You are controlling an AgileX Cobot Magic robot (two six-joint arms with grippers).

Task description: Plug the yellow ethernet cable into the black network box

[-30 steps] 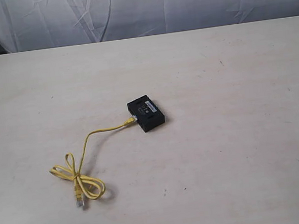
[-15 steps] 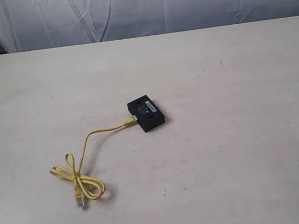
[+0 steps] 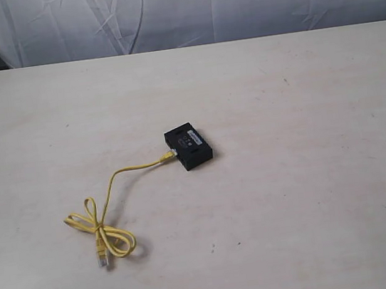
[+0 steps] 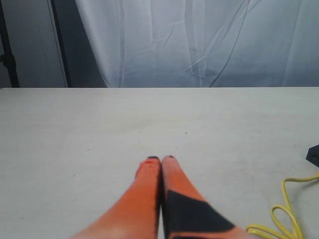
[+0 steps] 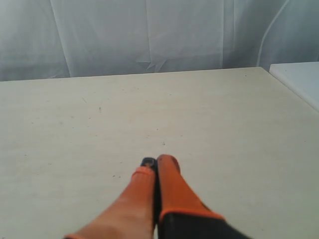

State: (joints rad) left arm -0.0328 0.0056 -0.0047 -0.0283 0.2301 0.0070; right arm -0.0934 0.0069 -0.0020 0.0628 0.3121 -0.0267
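The black network box (image 3: 189,146) lies flat near the middle of the table, a small white label on top. The yellow ethernet cable (image 3: 110,192) has one clear plug at the box's left side, touching it; whether it is seated I cannot tell. The cord runs down-left into a loose loop, its other plug (image 3: 103,259) lying free. In the left wrist view a bit of the cable (image 4: 285,219) and a corner of the box (image 4: 314,155) show. My left gripper (image 4: 160,159) and right gripper (image 5: 155,161) are both shut, empty, away from the box. Neither arm shows in the exterior view.
The pale table (image 3: 315,192) ends at the back against a white cloth backdrop (image 3: 195,7). In the right wrist view, a white surface (image 5: 299,82) stands beyond the table's edge.
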